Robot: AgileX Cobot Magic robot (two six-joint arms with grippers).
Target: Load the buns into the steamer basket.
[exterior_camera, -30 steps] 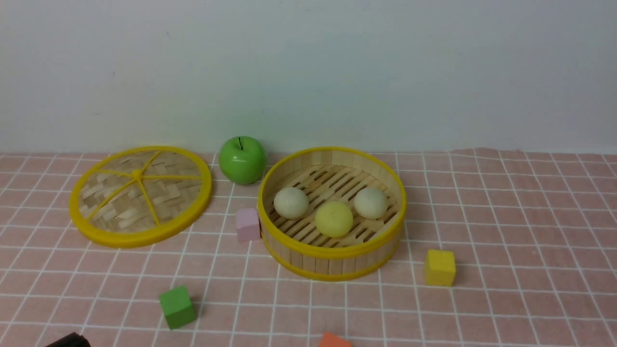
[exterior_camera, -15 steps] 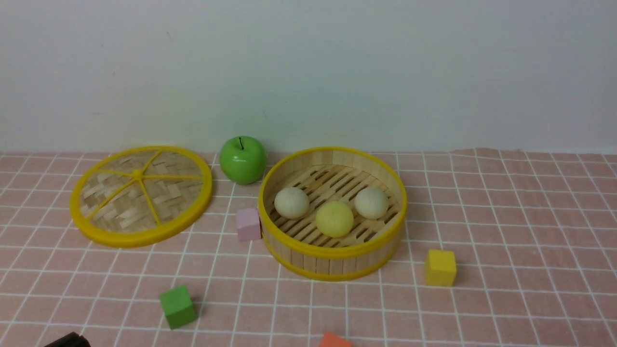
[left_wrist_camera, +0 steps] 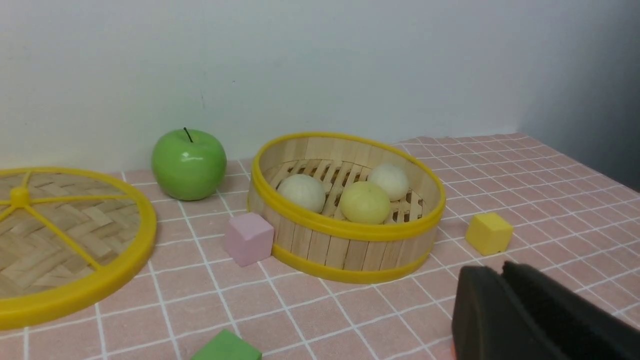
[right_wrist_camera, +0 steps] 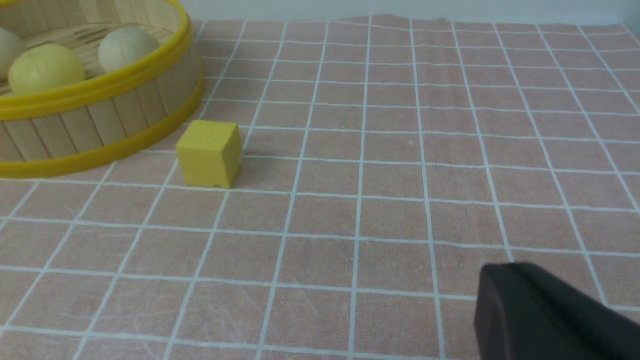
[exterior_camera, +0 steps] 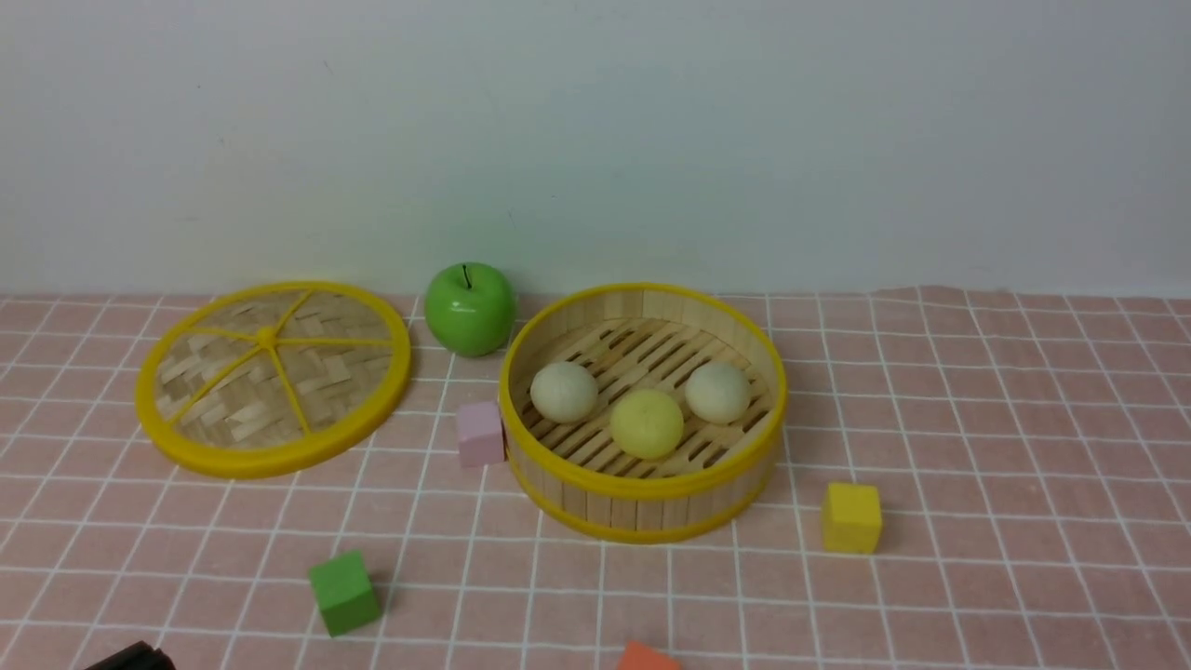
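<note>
Beside the steamer basket point(exterior_camera: 642, 507), little of either arm shows. In the front view a dark corner of the left tool point(exterior_camera: 126, 659) pokes in at the bottom edge, nearer than the green cube point(exterior_camera: 343, 592); the rest is cut off. Its wrist view shows two dark fingers point(left_wrist_camera: 505, 320) close together, running out of the picture, with nothing between them. The right tool point(right_wrist_camera: 545, 315) is one dark lump at the picture's corner, its fingertips hidden. The orange cube point(exterior_camera: 644, 657), nearer than the basket, is sliced by the edge. The basket's near wall hides the undersides of the buns point(exterior_camera: 646, 423). The woven lid point(left_wrist_camera: 60, 240) is cut off in the left wrist view.
</note>
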